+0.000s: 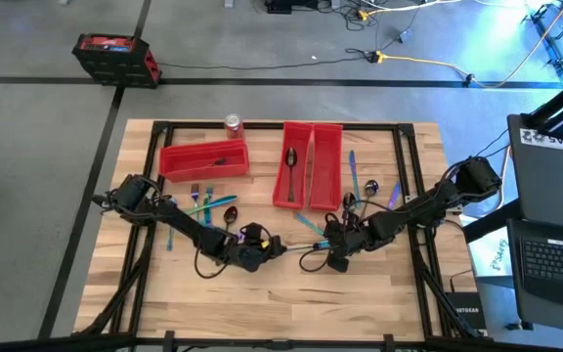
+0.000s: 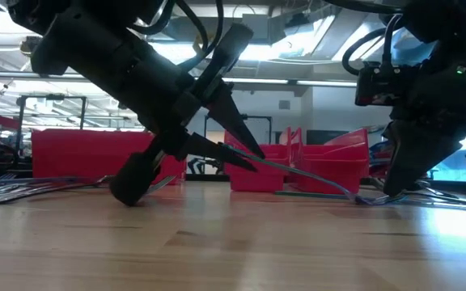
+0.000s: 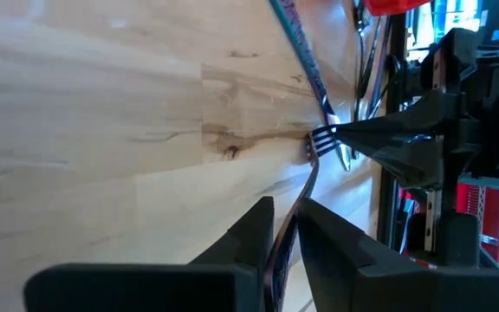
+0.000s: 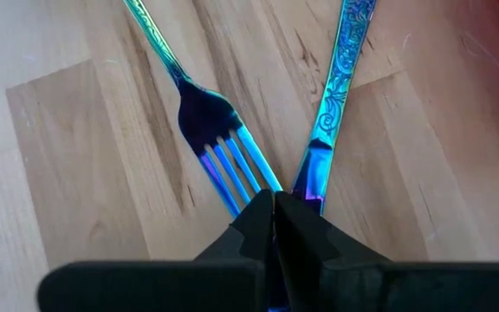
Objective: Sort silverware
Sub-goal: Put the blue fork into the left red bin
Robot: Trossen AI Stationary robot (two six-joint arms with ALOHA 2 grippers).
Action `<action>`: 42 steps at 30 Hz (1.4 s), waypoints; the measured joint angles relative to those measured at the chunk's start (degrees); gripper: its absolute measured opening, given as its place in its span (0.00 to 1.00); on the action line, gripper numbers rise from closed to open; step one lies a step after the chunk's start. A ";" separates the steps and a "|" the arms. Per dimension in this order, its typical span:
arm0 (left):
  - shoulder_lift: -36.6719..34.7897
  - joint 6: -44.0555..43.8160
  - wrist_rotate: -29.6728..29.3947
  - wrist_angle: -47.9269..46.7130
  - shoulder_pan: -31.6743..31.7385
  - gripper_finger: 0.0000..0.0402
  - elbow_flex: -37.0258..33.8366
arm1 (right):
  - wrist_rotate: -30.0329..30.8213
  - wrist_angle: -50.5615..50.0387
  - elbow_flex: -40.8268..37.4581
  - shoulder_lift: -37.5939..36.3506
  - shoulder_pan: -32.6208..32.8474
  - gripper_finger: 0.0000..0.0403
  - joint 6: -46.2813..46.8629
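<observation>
A blue-teal fork [image 4: 210, 117] spans the gap between my two grippers near the table's middle [image 1: 299, 245]. My left gripper [image 3: 286, 208] is closing on its handle, and my right gripper [image 4: 275, 201] is shut at its tines. A second iridescent piece [image 4: 340, 69] lies on the wood beside the fork, one end running under my right fingers. More silverware lies loose to the left [image 1: 198, 200] and right [image 1: 365, 186]. A dark spoon [image 1: 290, 161] lies in a long red bin. My left gripper has the fork's handle [image 3: 304, 189] between its two fingers, which lie along it. In the low view the handle [image 2: 285, 167] is raised and slants down toward the tines. My right gripper comes down from above onto the tips of the fork's tines [image 4: 248, 178], which run under its shut fingertips [image 3: 353, 137]. The tine end rests on the table [image 2: 353, 194]. The fingers hide whether the second piece's end is also caught.
Two long red bins [image 1: 325, 166] stand side by side at the far middle. A third red bin [image 1: 203, 158] lies crosswise to their left, with a red soda can [image 1: 233, 124] behind it. Bare wood [image 1: 281, 303] spreads toward the near edge.
</observation>
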 joint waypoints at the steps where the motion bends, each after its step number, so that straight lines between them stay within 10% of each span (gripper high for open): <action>1: 0.00 0.40 -0.12 0.44 0.13 0.09 0.00 | 0.00 0.00 0.00 0.02 0.02 0.00 0.00; 24: -0.11 5.67 -0.92 1.94 0.65 0.00 0.00 | 1.67 -0.30 0.93 -1.49 0.04 0.04 -2.11; 42: -0.86 9.29 -0.71 7.67 0.69 0.00 -0.11 | 20.41 -15.52 4.90 -18.42 5.42 0.55 10.99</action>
